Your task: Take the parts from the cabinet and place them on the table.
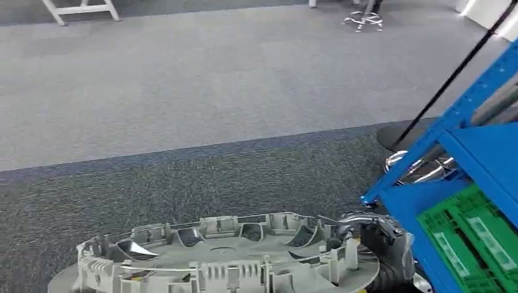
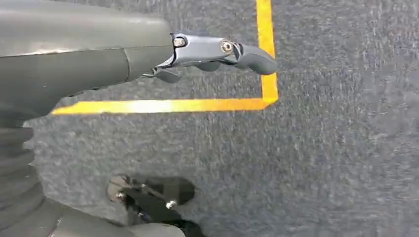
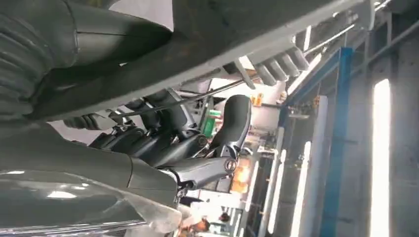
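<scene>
Head view, part: large round grey moulded part [image 1: 220, 259] lies flat and low in front of the robot, above dark carpet [image 1: 183, 177]; ribbed pockets run round its rim.
Head view, right hand: right hand [image 1: 379, 241] grips the part's right edge, dark fingers wrapped over the rim.
Head view, cabinet: blue cabinet [image 1: 464, 140] stands at the right, a green crate [image 1: 476, 244] on its shelf.
Left wrist view, left hand: left hand [image 2: 217, 54] hangs over dark carpet with a yellow floor line [image 2: 197, 104] under it; thumb sticks out straight, fingers hidden, so grip cannot be told.
Right wrist view, right hand: fingers [image 3: 163, 133] curl against the underside of the part [image 3: 257, 24], thumb [image 3: 232, 123] raised; blue cabinet posts [image 3: 341, 138] beyond.
</scene>
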Available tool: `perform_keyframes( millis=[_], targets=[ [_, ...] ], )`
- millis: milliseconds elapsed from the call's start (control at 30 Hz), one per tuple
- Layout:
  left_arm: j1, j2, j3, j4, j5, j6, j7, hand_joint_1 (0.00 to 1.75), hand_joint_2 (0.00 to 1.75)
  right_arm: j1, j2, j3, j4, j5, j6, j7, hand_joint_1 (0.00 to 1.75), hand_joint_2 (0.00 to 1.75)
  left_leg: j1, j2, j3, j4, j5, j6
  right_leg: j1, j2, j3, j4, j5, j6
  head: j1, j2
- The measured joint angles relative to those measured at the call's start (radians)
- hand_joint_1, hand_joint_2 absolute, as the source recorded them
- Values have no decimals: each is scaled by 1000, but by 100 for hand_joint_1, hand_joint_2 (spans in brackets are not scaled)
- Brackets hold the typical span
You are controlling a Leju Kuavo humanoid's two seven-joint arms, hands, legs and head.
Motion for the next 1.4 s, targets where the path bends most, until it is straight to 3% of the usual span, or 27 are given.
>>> perform_keyframes(
  millis=[67, 133, 167, 200, 333, 400, 467, 533, 567, 633, 667, 700, 733, 833, 867, 900, 933, 1000, 1033, 1067, 1133, 1167, 1200, 1233, 1333, 1367, 1400],
  targets=[
    [4, -2, -5, -11, -11, -7, 13, 0, 175, 9, -1, -2, 0, -1, -11, 0, 175, 175, -1, -31, 2, 3, 0, -1, 0, 1, -17, 4, 34, 1, 0, 0],
    [4, -4, -14, -25, -18, -16, 23, 0, 175, 16, -1, -5, -2, -1, -16, 0, 175, 175, 2, -63, 4, 9, -4, -6, -2, 12, 44, -146, 134, 1, 0, 0],
    [4, -5, -19, -32, -20, -18, 28, 0, 175, 17, -1, -6, -3, 1, -16, 0, 175, 175, 4, -78, 2, 17, -8, -12, -7, 49, 81, -237, 175, 2, 1, 0],
    [5, -5, -23, -36, -20, -17, 32, 0, 175, 18, -2, -9, -3, 5, -13, 0, 175, 175, -1, -87, -5, 24, -12, -18, -11, 102, 92, -255, 152, 3, 0, 0],
    [10, -2, -27, -39, -8, 0, 31, 0, 175, 23, 3, -22, -8, 43, 23, 0, 175, 175, 9, -133, -19, 25, -3, -41, -6, 61, 106, -265, 161, -19, -1, 0],
    [8, -1, -28, -40, -4, 3, 31, 0, 175, 21, 8, -24, -10, 55, 32, 0, 175, 175, 2, -31, -34, 66, -35, -49, -7, 32, 112, -272, 163, -34, -9, 0],
    [7, -1, -35, -41, -2, 1, 31, 0, 175, 20, 14, -26, -10, 55, 37, 0, 175, 175, 8, 6, -102, 209, -108, -58, -1, -1, 114, -272, 159, -41, -8, 0],
    [8, -1, -38, -42, 3, 0, 35, 0, 175, 15, 16, -28, -6, 58, 44, 0, 175, 175, 13, 13, -161, 329, -144, -62, 2, -36, 115, -271, 155, -44, -8, 0],
    [11, -1, -37, -45, 10, -3, 39, 0, 175, 10, 17, -28, -3, 63, 45, 0, 175, 175, 14, 13, -157, 321, -126, -62, 2, -50, 118, -271, 153, -43, -8, 0],
    [18, -2, -37, -60, 13, -12, 49, 0, 175, -1, 17, -27, 4, 74, 45, 0, 175, 175, 13, 24, -91, 190, -46, -57, 2, -77, 126, -271, 146, -40, -8, 0],
    [21, -3, -37, -69, 13, -16, 50, 0, 175, -6, 17, -27, 7, 79, 45, 0, 175, 175, 10, 54, -43, 97, -3, -51, 3, -88, 134, -272, 141, -37, -9, 0],
    [23, -4, -37, -75, 13, -19, 50, 0, 175, -8, 18, -27, 10, 81, 43, 0, 175, 175, 0, 112, -17, 46, -4, -44, 3, -96, 136, -272, 137, -32, -8, 0],
    [23, -5, -38, -79, 10, -22, 50, 0, 175, -8, 18, -27, 11, 83, 39, 0, 175, 175, -14, 138, -13, 31, -12, -32, 11, -110, 131, -269, 131, -22, -10, 0],
    [27, -6, -40, -93, 10, -31, 51, 0, 175, -16, 18, -27, 12, 85, 34, 0, 175, 175, -19, 94, -23, 33, -11, -18, 9, -148, 151, -280, 129, -11, -8, 0],
    [25, -7, -42, -97, 10, -32, 53, 0, 175, -23, 17, -27, 12, 85, 34, 0, 175, 175, -8, 81, -11, 19, -3, -9, 6, -141, 152, -277, 119, -2, -10, 0],
    [26, -9, -43, -102, 9, -32, 55, 0, 175, -28, 18, -27, 12, 87, 34, 0, 175, 175, -5, 69, -8, 14, -1, -4, 3, -65, 144, -254, 102, 0, -2, 0],
    [26, -9, -49, -106, 9, -32, 56, 0, 175, -25, 18, -27, 11, 87, 34, 0, 175, 175, -3, 55, -9, 14, 0, 1, 2, -26, 118, -196, 70, -1, -3, 0],
    [27, -10, -55, -108, 8, -33, 55, 0, 175, -15, 17, -27, 11, 88, 34, 0, 175, 175, -3, 24, -9, 14, -1, 5, 2, -1, 28, -27, 4, 1, 4, 0],
    [28, -10, -55, -108, 9, -33, 55, 0, 175, -13, 18, -27, 13, 89, 34, 0, 175, 175, -3, 8, -9, 14, -1, 5, 2, 0, -8, 28, -5, 2, 4, 0],
    [29, -10, -55, -109, 9, -33, 55, 0, 175, -12, 17, -27, 14, 89, 35, 0, 175, 175, -3, -9, -7, 15, -1, 5, 2, 0, -22, 33, 13, 2, 3, 0],
    [30, -10, -55, -109, 9, -33, 55, 0, 175, -11, 17, -27, 14, 89, 35, 0, 175, 175, -1, -43, -1, 15, -2, 3, 1, 6, 18, -85, 107, 0, 4, 0],
    [30, -11, -56, -109, 9, -33, 55, 0, 175, -10, 17, -27, 14, 90, 35, 0, 175, 175, 1, -57, 3, 16, -4, 0, -1, 23, 56, -175, 157, -1, 4, 0],
    [30, -11, -56, -110, 9, -33, 55, 0, 175, -10, 17, -27, 14, 90, 35, 0, 175, 175, 3, -70, 1, 18, -7, -6, -6, 73, 80, -243, 177, 0, 5, 0],
    [30, -11, -56, -111, 10, -33, 54, 0, 175, -9, 17, -27, 15, 89, 35, 0, 175, 175, -3, -84, -5, 32, -11, -13, -12, 101, 93, -272, 164, 0, 4, 0],
    [38, -10, -56, -114, 9, -33, 53, 0, 175, -10, 17, -27, 14, 90, 35, 0, 175, 175, 6, -115, -16, 22, 0, -32, -1, 70, 99, -263, 166, -16, 1, 0],
    [39, -8, -56, -116, 10, -33, 53, 0, 175, -10, 17, -28, 14, 90, 35, 0, 175, 175, 6, -119, -18, 27, -4, -35, -9, 55, 102, -271, 170, -23, 3, 0],
    [41, -10, -56, -116, 10, -32, 53, 0, 175, -10, 17, -28, 14, 90, 36, 0, 175, 175, 0, -54, -23, 46, -18, -40, -7, 41, 106, -272, 170, -28, -3, 0]
  ],
)
